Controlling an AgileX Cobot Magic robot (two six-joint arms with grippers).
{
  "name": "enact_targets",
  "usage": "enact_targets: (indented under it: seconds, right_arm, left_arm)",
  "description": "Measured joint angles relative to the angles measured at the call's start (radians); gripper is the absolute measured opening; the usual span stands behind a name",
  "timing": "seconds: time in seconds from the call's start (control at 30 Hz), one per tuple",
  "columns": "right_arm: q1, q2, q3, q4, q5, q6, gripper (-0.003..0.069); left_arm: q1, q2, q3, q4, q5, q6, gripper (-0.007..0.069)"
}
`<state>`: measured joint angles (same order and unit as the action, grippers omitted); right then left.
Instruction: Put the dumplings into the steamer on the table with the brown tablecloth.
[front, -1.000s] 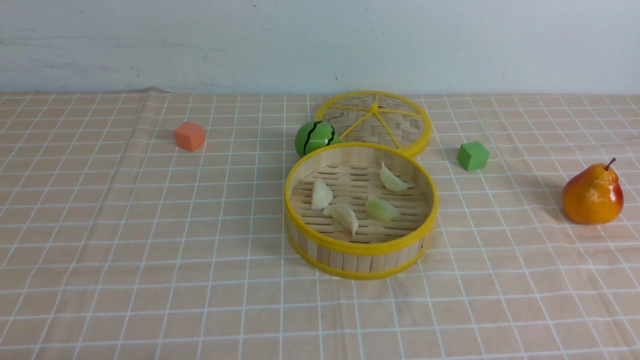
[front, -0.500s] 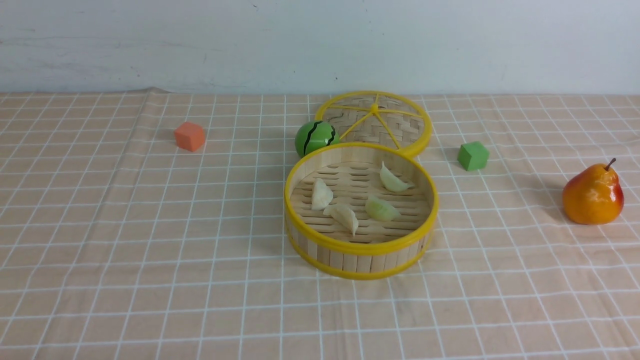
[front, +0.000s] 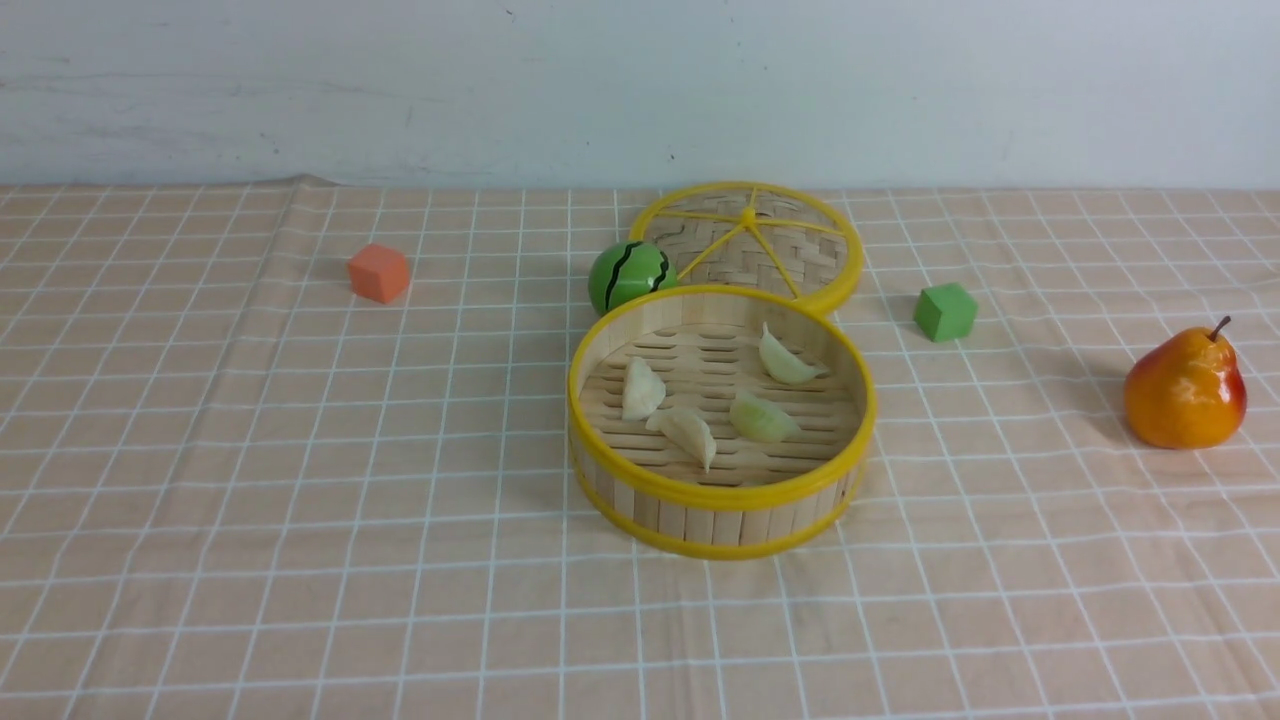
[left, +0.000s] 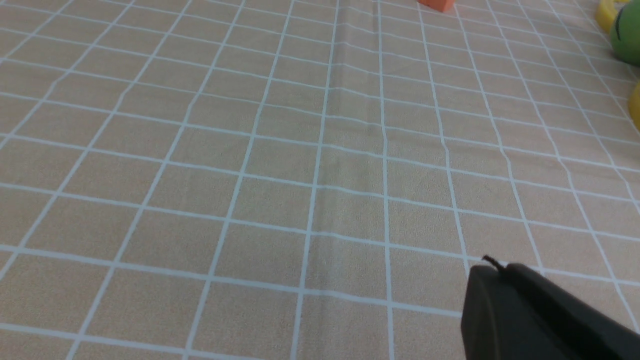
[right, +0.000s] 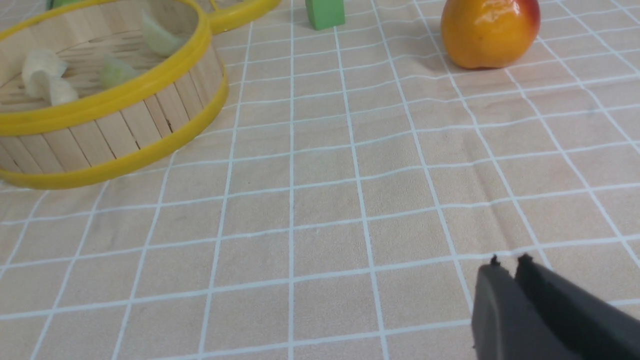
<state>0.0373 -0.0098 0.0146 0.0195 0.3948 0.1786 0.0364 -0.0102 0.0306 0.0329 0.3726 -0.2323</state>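
All four dumplings (front: 712, 400) lie in the steamer (front: 720, 495), nearer the right tool (right: 506, 266), nearly closed and empty.

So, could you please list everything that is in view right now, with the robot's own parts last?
dumplings: four, two cream-white and two pale green, inside the steamer
steamer: one, bamboo with yellow rims, mid-table
lid: one, woven, yellow-rimmed, flat behind the steamer
watermelon ball: one, green with black stripes, beside the lid
orange cube: one, far left
green cube: one, right of the lid
pear: one, orange-red, far right
tablecloth: one, light brown, white grid
left gripper: black, shut, empty
right gripper: black, nearly closed, empty
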Motion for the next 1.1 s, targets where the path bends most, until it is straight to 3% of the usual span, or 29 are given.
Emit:
enact_targets:
  seconds: [1.1]
  right_arm:
    - [0.0,0.0,0.0,0.0,0.0,0.001,0.0091]
  left_arm:
    - [0.0,0.0,0.0,-0.001,-0.001,0.0,-0.0014]
